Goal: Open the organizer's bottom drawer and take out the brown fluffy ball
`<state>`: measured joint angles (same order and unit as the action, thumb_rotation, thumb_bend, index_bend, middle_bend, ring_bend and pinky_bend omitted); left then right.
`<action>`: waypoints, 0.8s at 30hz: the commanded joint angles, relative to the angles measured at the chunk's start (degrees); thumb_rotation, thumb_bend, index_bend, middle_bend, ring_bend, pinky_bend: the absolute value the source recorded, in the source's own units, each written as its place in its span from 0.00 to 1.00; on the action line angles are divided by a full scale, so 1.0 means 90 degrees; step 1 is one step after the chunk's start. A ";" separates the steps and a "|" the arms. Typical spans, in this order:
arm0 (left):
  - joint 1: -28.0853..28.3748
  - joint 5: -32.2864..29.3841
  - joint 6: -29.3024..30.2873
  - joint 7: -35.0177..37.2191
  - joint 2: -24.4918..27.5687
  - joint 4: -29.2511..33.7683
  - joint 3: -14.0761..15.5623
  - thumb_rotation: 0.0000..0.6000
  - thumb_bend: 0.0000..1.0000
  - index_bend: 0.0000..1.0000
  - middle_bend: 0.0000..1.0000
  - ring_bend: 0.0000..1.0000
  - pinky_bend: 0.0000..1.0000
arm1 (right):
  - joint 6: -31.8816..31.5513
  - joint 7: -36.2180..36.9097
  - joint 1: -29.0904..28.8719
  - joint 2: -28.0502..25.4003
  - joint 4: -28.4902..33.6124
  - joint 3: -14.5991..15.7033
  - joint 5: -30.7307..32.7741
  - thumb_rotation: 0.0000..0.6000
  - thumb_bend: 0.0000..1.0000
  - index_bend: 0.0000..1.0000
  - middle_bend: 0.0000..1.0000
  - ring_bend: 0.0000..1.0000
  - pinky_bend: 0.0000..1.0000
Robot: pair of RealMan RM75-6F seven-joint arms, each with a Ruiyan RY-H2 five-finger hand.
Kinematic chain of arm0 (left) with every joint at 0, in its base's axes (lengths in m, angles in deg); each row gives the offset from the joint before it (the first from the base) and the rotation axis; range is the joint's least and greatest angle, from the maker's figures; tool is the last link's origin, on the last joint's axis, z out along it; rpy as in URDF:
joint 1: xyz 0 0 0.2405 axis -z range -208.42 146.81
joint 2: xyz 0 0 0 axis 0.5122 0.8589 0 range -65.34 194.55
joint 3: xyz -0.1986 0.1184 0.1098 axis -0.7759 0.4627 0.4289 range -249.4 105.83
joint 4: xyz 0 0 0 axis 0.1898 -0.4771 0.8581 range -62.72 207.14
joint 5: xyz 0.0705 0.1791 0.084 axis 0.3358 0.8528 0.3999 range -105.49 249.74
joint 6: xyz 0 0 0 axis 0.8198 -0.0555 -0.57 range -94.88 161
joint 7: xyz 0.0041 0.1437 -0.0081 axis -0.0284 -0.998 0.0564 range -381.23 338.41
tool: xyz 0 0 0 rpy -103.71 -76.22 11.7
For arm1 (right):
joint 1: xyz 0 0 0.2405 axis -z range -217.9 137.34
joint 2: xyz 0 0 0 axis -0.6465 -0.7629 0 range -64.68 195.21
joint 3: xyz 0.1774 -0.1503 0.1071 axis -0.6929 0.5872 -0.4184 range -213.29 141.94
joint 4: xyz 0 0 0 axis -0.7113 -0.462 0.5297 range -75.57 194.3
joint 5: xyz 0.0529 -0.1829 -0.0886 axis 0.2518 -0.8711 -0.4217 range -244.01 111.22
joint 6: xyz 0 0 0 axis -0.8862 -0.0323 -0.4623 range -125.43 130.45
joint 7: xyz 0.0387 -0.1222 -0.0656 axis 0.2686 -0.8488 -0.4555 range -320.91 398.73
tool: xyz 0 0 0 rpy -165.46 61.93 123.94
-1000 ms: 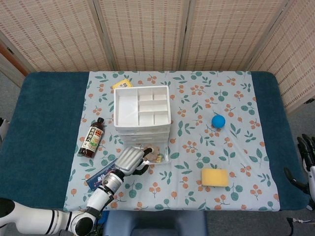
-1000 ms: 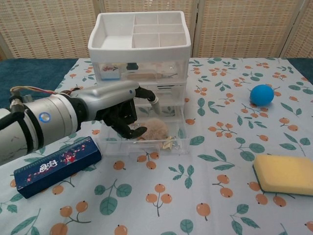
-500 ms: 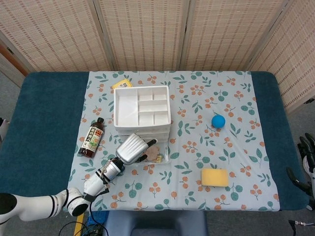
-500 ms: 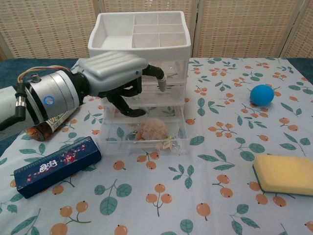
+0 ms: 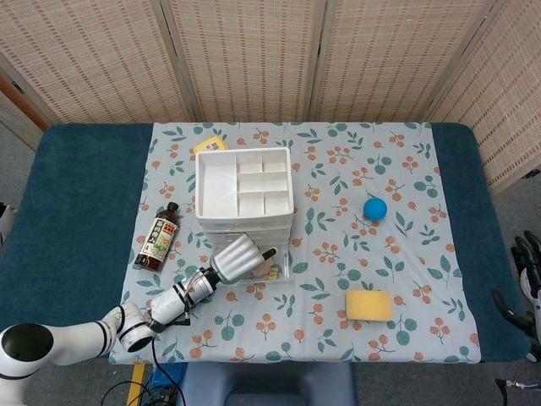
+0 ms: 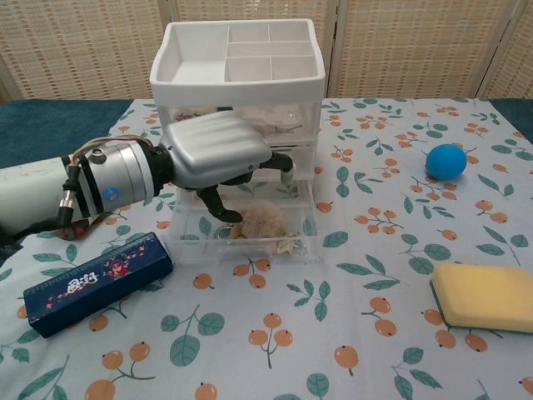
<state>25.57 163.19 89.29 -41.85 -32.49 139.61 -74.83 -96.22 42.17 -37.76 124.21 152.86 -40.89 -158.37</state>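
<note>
The white and clear organizer [image 5: 244,188] [image 6: 237,71] stands left of the table's middle, its bottom drawer [image 6: 250,242] pulled out toward me. The brown fluffy ball [image 6: 263,218] [image 5: 270,271] lies inside the drawer beside some small bits. My left hand [image 6: 218,154] [image 5: 237,257] hovers palm down over the open drawer. Its thumb reaches down just left of the ball and its fingers arch above the ball. It holds nothing that I can see. My right hand [image 5: 526,275] hangs off the table's right edge with fingers apart.
A dark blue box [image 6: 96,282] lies front left of the drawer, with a brown bottle [image 5: 158,238] left of the organizer. A blue ball [image 6: 445,160] and a yellow sponge [image 6: 485,296] sit to the right. A yellow item [image 5: 209,145] lies behind the organizer.
My left hand rose out of the drawer, then moved right and came down over the ball, thumb beside it. The ball and the drawer stayed in place.
</note>
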 commanded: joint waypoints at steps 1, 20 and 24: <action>0.0087 0.0032 -0.0141 -0.0033 -0.0116 -0.0223 0.0009 1.00 0.17 0.29 0.96 1.00 1.00 | 0.0009 0.0004 -0.0001 0.0008 -0.0009 0.0000 0.0009 1.00 0.32 0.00 0.04 0.01 0.07; 0.0273 -0.0150 -0.0779 -0.0806 -0.0291 -0.0412 0.0004 1.00 0.17 0.24 0.96 1.00 1.00 | 0.0050 0.0041 0.0000 0.0053 -0.0060 0.0005 0.0049 1.00 0.32 0.00 0.04 0.01 0.07; 0.0326 -0.0195 -0.0876 -0.0924 -0.0365 -0.0484 -0.0024 1.00 0.17 0.24 0.96 1.00 1.00 | 0.0044 0.0050 0.0002 0.0055 -0.0064 -0.0007 0.0064 1.00 0.32 0.00 0.04 0.01 0.07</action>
<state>28.41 161.53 81.49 -50.08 -35.67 135.35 -74.97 -95.81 42.61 -37.75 124.71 152.29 -40.94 -157.78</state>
